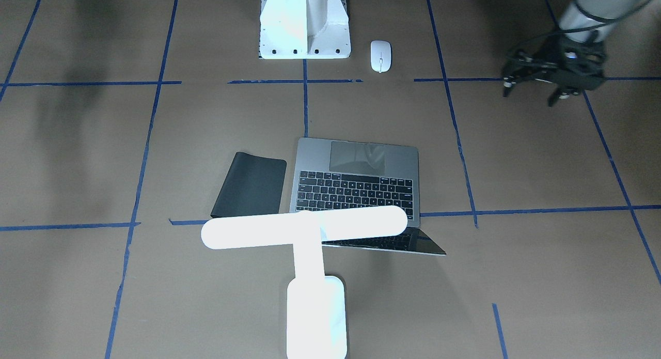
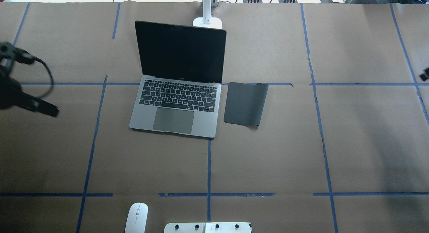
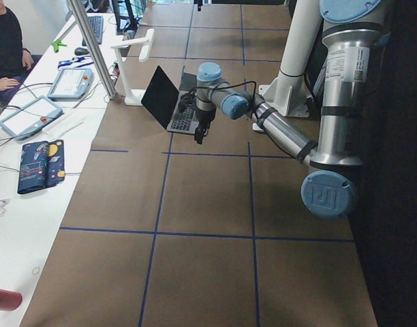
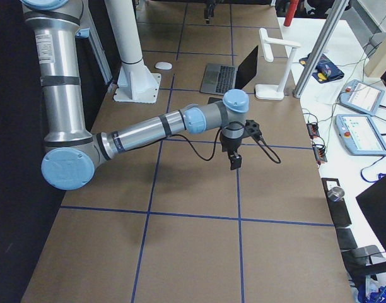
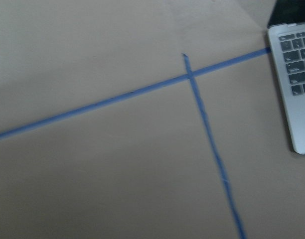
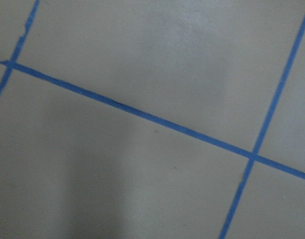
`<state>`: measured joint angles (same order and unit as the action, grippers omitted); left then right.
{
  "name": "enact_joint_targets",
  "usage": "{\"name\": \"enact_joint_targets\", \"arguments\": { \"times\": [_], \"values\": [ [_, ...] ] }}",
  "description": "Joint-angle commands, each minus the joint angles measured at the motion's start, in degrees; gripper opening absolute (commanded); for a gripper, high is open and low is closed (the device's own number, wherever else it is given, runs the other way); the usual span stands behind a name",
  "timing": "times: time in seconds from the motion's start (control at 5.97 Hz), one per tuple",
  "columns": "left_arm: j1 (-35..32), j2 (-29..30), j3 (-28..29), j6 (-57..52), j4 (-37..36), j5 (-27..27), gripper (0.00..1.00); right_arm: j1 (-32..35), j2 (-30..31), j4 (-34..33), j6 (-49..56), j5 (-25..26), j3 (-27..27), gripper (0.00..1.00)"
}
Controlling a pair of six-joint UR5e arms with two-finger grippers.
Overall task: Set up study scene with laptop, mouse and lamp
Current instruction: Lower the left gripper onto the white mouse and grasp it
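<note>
The laptop (image 1: pixel 356 183) stands open in the middle of the table, screen dark (image 2: pixel 177 105); its corner shows in the left wrist view (image 5: pixel 297 94). The lamp (image 1: pixel 304 230) (image 2: pixel 207 20) stands upright behind the laptop's screen, at the table's far edge from the robot. The mouse (image 1: pixel 380 56) lies next to the robot's pedestal, on its left side (image 2: pixel 136 218). My left gripper (image 1: pixel 530 97) is open and empty, hovering well to the left of the laptop (image 2: pixel 33 105). My right gripper (image 4: pixel 234 158) hovers over bare table far to the right; I cannot tell if it is open.
A black mouse pad (image 2: pixel 245 103) lies flat to the right of the laptop. The white bolted pedestal (image 1: pixel 304 23) stands at the table's near edge. Blue tape lines grid the brown table (image 2: pixel 301 152). Operators' desks with tablets (image 3: pixel 31 116) lie beyond the far edge.
</note>
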<state>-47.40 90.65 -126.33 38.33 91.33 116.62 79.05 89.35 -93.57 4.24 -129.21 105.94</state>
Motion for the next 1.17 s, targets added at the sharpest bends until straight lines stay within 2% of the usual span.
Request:
{"name": "enact_joint_targets", "arguments": {
  "times": [0.0,0.17,0.5,0.67,1.0],
  "values": [
    [20.8,0.3,-4.4,20.3,0.2,-15.0,1.00,4.1,4.9,0.1,5.1,-1.8,0.1,1.00],
    [28.8,0.6,-4.5,27.7,0.2,-21.3,1.00,4.1,4.9,0.1,4.9,-1.8,0.0,1.00],
    [39.9,3.0,-4.4,37.9,0.2,-27.8,1.00,4.1,4.9,0.1,4.6,-1.8,0.1,1.00],
    [46.9,4.0,-4.0,42.5,0.1,-33.0,1.00,4.1,4.9,0.1,4.6,-1.8,0.1,1.00],
    [49.1,3.9,-3.3,43.1,0.1,-34.6,1.00,4.0,4.8,0.1,4.5,-1.8,0.1,1.00]
  ]
}}
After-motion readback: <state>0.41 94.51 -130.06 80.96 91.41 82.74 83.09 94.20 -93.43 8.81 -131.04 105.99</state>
